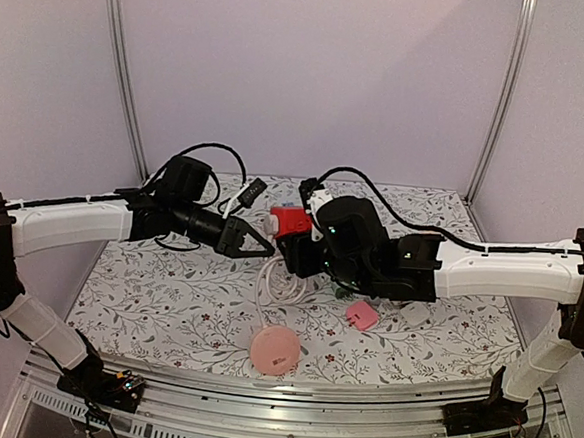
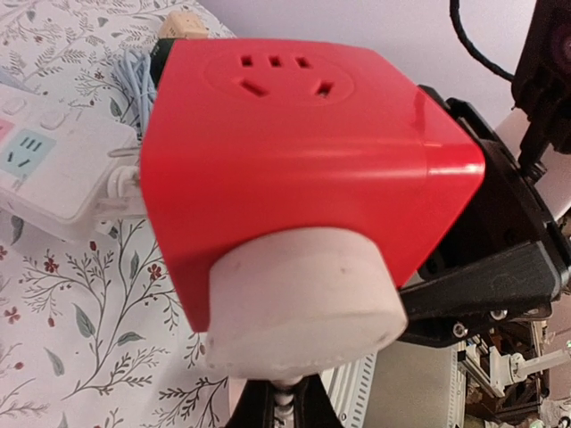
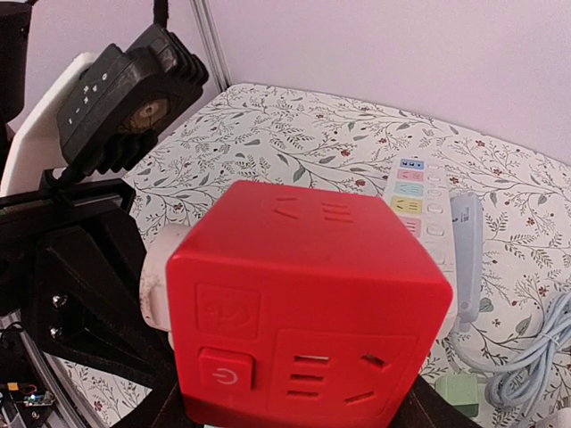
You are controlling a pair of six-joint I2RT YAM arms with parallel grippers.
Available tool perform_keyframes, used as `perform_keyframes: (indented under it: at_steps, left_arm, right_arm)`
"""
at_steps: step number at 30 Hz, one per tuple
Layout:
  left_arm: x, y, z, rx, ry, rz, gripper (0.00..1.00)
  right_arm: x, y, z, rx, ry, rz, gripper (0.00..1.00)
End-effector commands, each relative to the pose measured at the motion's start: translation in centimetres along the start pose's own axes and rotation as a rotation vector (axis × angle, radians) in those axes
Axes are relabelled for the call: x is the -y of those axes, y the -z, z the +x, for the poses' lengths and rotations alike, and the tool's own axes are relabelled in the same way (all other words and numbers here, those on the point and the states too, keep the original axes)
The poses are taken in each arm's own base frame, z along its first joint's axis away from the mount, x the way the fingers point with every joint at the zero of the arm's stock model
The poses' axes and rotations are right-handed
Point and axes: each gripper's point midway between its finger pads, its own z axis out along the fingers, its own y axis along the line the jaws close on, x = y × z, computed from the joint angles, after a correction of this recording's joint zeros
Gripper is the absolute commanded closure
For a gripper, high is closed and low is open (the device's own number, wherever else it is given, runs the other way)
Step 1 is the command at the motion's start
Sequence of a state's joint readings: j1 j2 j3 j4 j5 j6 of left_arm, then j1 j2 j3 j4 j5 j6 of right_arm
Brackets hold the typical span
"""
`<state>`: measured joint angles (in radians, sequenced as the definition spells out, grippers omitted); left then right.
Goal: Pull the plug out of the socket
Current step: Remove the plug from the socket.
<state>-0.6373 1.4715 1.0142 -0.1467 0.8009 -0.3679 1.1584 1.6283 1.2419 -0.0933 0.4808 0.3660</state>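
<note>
White plug [image 2: 299,308], nearest the left wrist camera, seated flush in one face of the red cube socket [image 2: 294,152], which is held aloft above the worktop [image 1: 166,300]. Left gripper [image 2: 285,406] is fully closed, apparently pinching the plug's ribbed cord neck; right gripper [image 3: 290,412] stands part-open, clamped across the cube's sides. Good practice: right arm braces the cube while the left draws straight back along the pin axis, without twisting, since a grip on the neck may slip or strain the cord.
</note>
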Motion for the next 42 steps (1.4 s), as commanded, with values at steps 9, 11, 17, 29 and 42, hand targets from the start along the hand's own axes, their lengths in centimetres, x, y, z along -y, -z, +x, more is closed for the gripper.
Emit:
perform_keyframes:
  at_steps: [9, 11, 17, 29, 42]
  left_arm:
    - [-0.5, 1.0, -1.1, 0.060, -0.022, -0.045, 1.00]
    - [-0.4, 0.6, -0.8, 0.048, -0.026, -0.044, 1.00]
    - [0.1, -0.6, 0.1, 0.013, -0.020, -0.022, 1.00]
    - [0.9, -1.0, 0.4, -0.010, -0.042, -0.014, 1.00]
    - [-0.3, 2.0, -2.0, 0.065, -0.017, -0.022, 1.00]
  right_arm:
    - [2.6, 1.2, -4.8, 0.112, -0.348, 0.081, 0.82]
    - [2.0, 1.5, -6.2, 0.141, -0.386, 0.047, 0.82]
    - [1.3, 2.4, -9.2, 0.199, -0.443, -0.004, 0.82]
    - [0.7, 2.2, -9.4, 0.203, -0.399, -0.035, 0.82]
    - [2.1, 0.2, -1.2, -0.009, 0.011, 0.040, 0.82]
